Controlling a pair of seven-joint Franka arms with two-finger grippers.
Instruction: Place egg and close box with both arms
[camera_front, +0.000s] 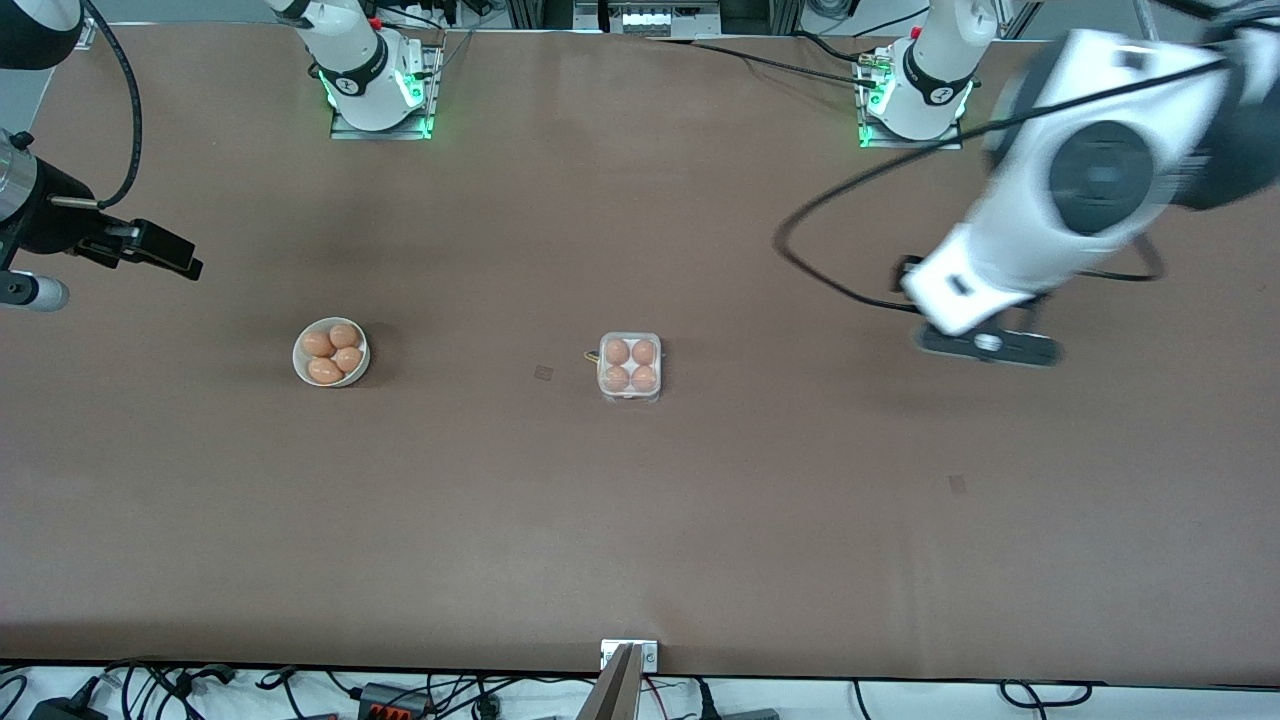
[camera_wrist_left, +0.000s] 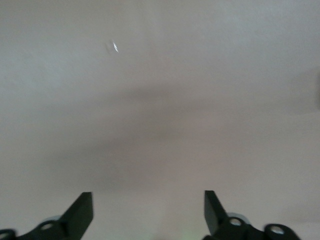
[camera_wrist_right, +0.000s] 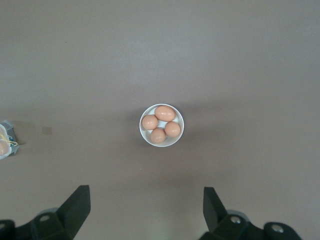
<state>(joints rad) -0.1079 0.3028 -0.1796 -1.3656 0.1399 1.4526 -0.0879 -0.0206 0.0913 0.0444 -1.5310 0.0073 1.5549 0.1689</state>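
Note:
The box (camera_front: 629, 367) sits mid-table, a small whitish tray with its clear lid lying down over it. Each of its cells holds a tan-orange egg (camera_front: 617, 352). Its edge also shows in the right wrist view as the box (camera_wrist_right: 4, 141). My left gripper (camera_front: 985, 345) hangs in the air toward the left arm's end of the table, well away from the box. In its wrist view the left gripper (camera_wrist_left: 148, 197) is open over bare table, holding nothing. My right gripper (camera_front: 160, 250) waits high at the right arm's end. The right gripper (camera_wrist_right: 146, 192) is open and empty.
A round white bowl (camera_front: 303, 366) with several more eggs stands toward the right arm's end of the table, level with the box; the bowl (camera_wrist_right: 143, 134) shows in the right wrist view too. The left arm's black cable (camera_front: 800, 225) loops above the table.

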